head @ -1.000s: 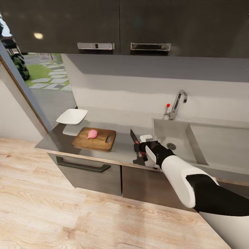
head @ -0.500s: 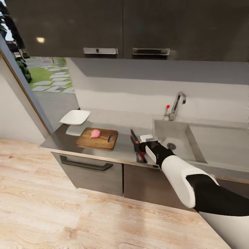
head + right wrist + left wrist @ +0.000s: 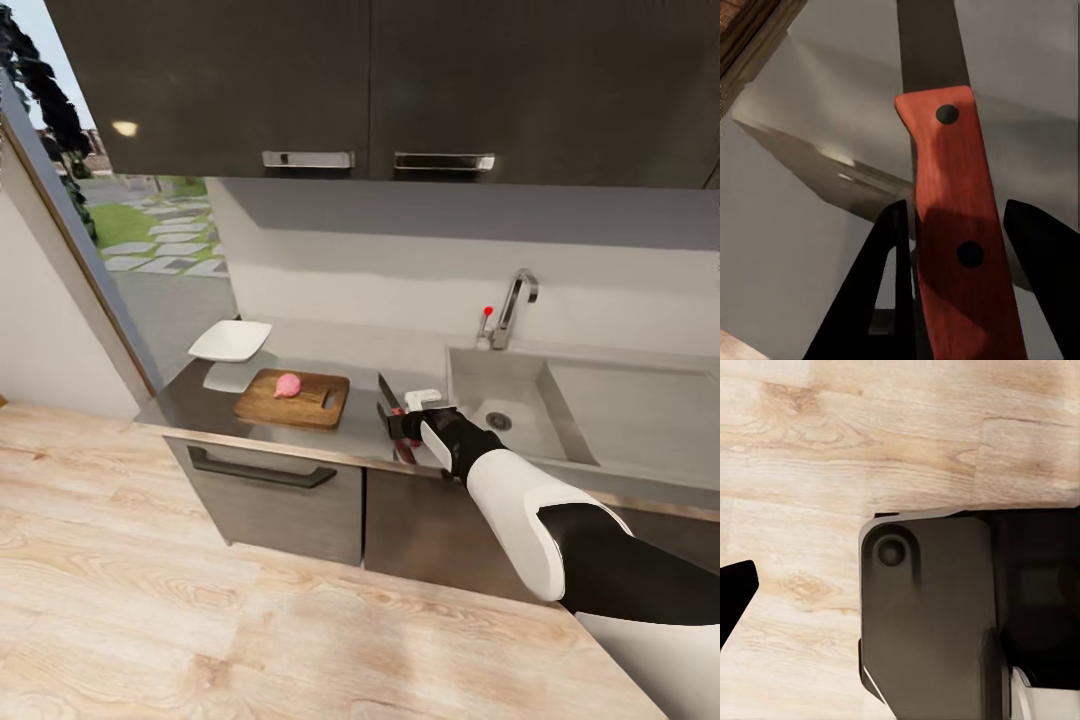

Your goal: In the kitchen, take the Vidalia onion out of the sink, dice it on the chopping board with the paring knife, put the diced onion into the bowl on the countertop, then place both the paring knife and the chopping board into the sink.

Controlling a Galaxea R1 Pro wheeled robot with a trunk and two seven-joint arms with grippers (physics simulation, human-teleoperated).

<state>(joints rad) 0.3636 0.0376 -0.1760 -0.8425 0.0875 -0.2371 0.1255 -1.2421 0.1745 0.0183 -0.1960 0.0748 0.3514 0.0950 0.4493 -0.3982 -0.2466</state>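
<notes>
My right gripper (image 3: 403,424) is shut on the paring knife (image 3: 387,398), holding it over the countertop (image 3: 357,428) just left of the sink (image 3: 470,385). In the right wrist view the red-orange handle (image 3: 951,225) sits between the two black fingers (image 3: 889,285), and the dark blade points away over the grey top. The brown chopping board (image 3: 300,405) lies further left with the pink onion (image 3: 288,385) on it. The white bowl (image 3: 231,340) stands beyond the board's left end. A black fingertip (image 3: 733,596) of my left gripper shows above the wooden floor.
Dark wall cabinets (image 3: 400,90) hang above the counter. The chrome faucet (image 3: 512,303) with its red knob stands behind the basin. Dark drawers (image 3: 270,490) sit under the countertop. A glass door (image 3: 90,250) is on the left. My dark base (image 3: 937,622) is over the plank floor.
The whole head view has shifted, so the camera has moved; the counter now sits a little further right. My right gripper still holds the knife near the counter's front edge.
</notes>
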